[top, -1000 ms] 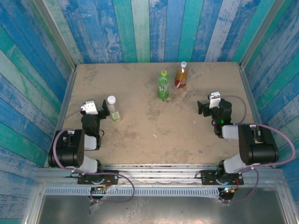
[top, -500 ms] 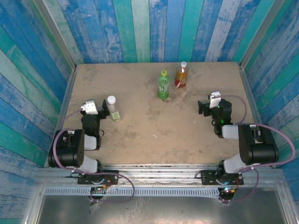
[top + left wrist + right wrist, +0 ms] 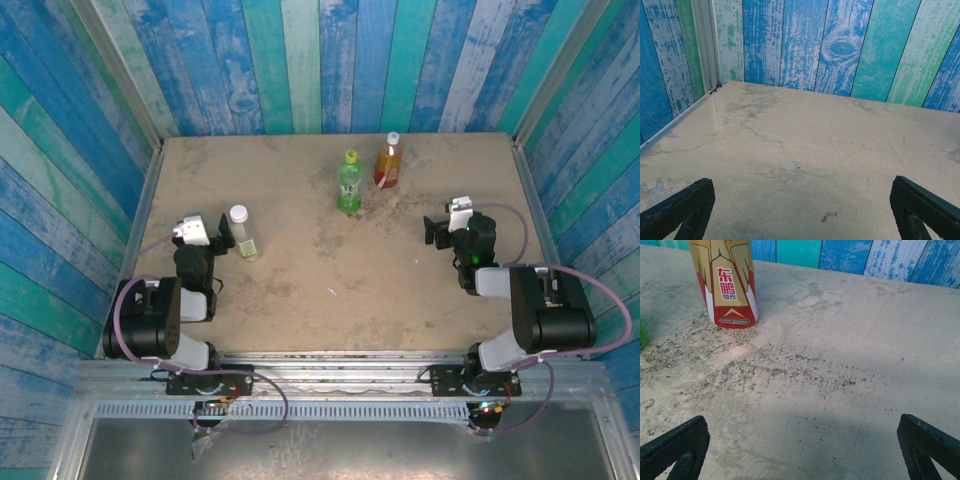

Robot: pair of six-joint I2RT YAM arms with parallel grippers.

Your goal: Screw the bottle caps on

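Well, with both pairs of jaws wide apart and empty, the left gripper [image 3: 228, 234], just beside the clear bottle [image 3: 244, 238], would best clamp its body low and upright, while the right gripper [image 3: 433, 231], near the green bottle [image 3: 349, 187] and amber bottle [image 3: 388, 163] farther back, takes its white cap [image 3: 238, 212] squarely from above.

The left arm [image 3: 150, 322] and right arm [image 3: 547, 320] each combine black cylindrical housings, grey links, a white wrist camera module, purple cabling and black fingers [image 3: 686, 204].
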